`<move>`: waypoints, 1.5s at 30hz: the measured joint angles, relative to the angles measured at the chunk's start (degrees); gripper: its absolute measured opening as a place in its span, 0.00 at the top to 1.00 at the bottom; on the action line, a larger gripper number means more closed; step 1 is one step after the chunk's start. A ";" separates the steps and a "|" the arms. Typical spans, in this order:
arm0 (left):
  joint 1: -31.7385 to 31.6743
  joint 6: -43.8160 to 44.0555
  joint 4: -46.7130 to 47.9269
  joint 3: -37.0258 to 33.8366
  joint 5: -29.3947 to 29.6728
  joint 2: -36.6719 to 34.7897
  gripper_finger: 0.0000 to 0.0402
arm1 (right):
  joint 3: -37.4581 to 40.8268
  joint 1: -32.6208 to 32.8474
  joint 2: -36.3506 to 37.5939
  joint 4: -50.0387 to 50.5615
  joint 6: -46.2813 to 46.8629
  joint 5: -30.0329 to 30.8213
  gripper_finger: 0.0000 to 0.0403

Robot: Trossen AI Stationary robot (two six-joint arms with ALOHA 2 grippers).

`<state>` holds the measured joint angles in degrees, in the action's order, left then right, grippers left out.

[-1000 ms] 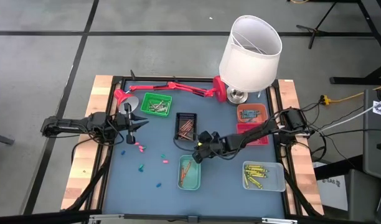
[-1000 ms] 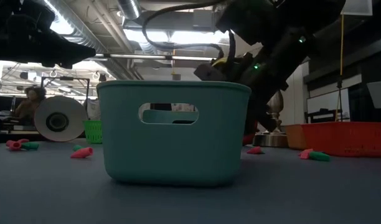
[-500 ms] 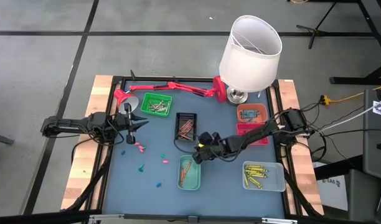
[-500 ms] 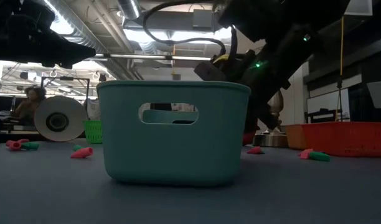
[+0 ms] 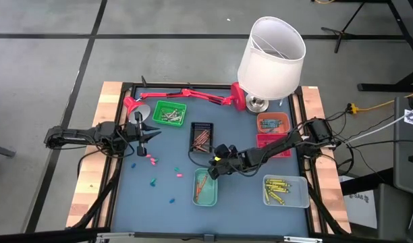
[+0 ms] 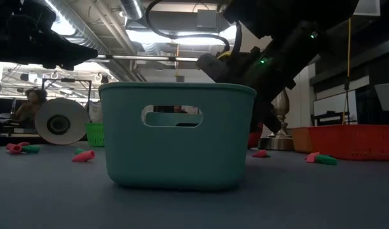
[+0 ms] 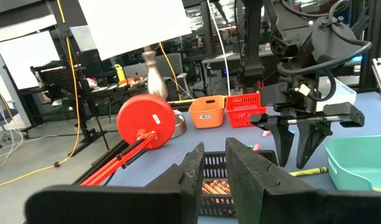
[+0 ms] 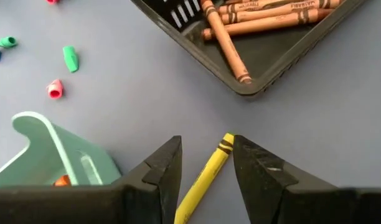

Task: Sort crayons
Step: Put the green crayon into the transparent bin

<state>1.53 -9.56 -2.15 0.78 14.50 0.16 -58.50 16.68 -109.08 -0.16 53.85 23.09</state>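
Crayons: one yellow crayon [image 8: 206,174] on the blue table [image 5: 179,196], lying between the spread fingers of the right gripper [image 5: 213,169], not pinched, fingers apart on both sides of it. Just beside, the teal tray [image 5: 205,188] with an orange crayon inside. A little farther, the black tray [image 8: 259,62] full of brown crayons [image 8: 253,18], near the yellow one but not touching. Small loose pieces in pink and green [image 8: 70,58] scattered on the table, well apart from the trays. Farther off, left gripper [image 5: 151,133] waiting near the green tray [image 5: 169,113], fingers nearly together with a narrow gap, holding nothing. At the far edge, red desk lamp [image 5: 186,94] lying flat, and white lampshade [image 5: 271,48].
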 joint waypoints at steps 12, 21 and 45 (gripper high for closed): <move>0.00 0.00 0.00 0.00 0.00 -0.01 0.87 | 0.00 1.28 0.00 -0.08 0.13 3.17 0.65; -0.01 -0.02 -0.02 0.02 0.00 -0.01 0.87 | -0.20 1.34 -3.29 -0.21 1.49 3.23 0.65; -0.01 -0.01 -0.02 0.02 0.00 -0.01 0.87 | -1.70 1.30 -5.14 1.87 1.18 2.38 0.80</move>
<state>1.52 -9.57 -2.17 0.80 14.50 0.14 -60.20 17.98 -114.21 1.71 55.03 25.47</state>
